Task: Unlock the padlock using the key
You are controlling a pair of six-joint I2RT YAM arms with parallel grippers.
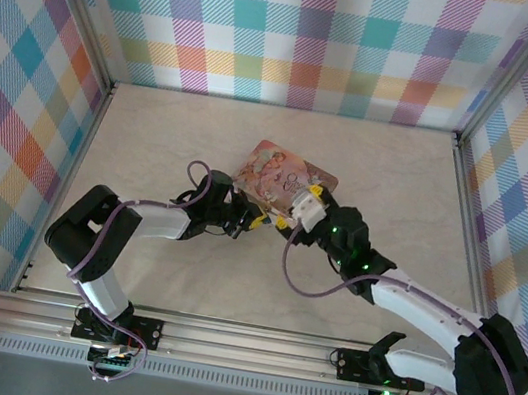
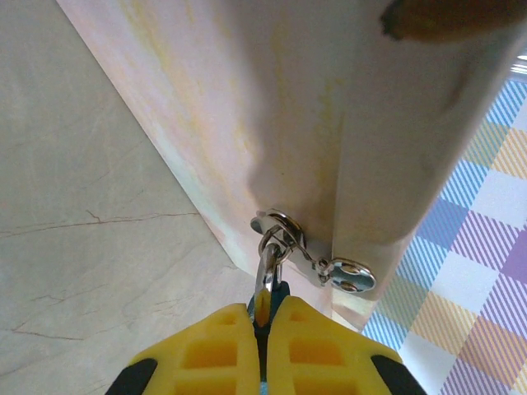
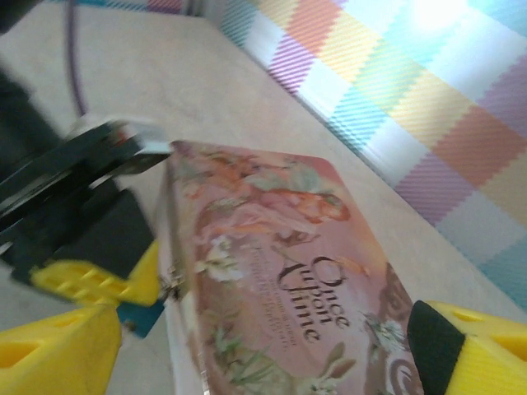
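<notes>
Padlock (image 2: 268, 271), clenched in the left pincer (image 2: 267, 319), seemingly held steady for unlocking; right pincer (image 3: 263, 350) released, straddling the tin box (image 3: 280, 247)

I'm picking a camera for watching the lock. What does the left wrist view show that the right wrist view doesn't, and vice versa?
Left wrist adds a close look at the shackle of the padlock hooked through the hasp ring. Right wrist adds the lid lettering and the right gripper, open astride the tin box. Both have that box and the left gripper shut on the padlock.
</notes>
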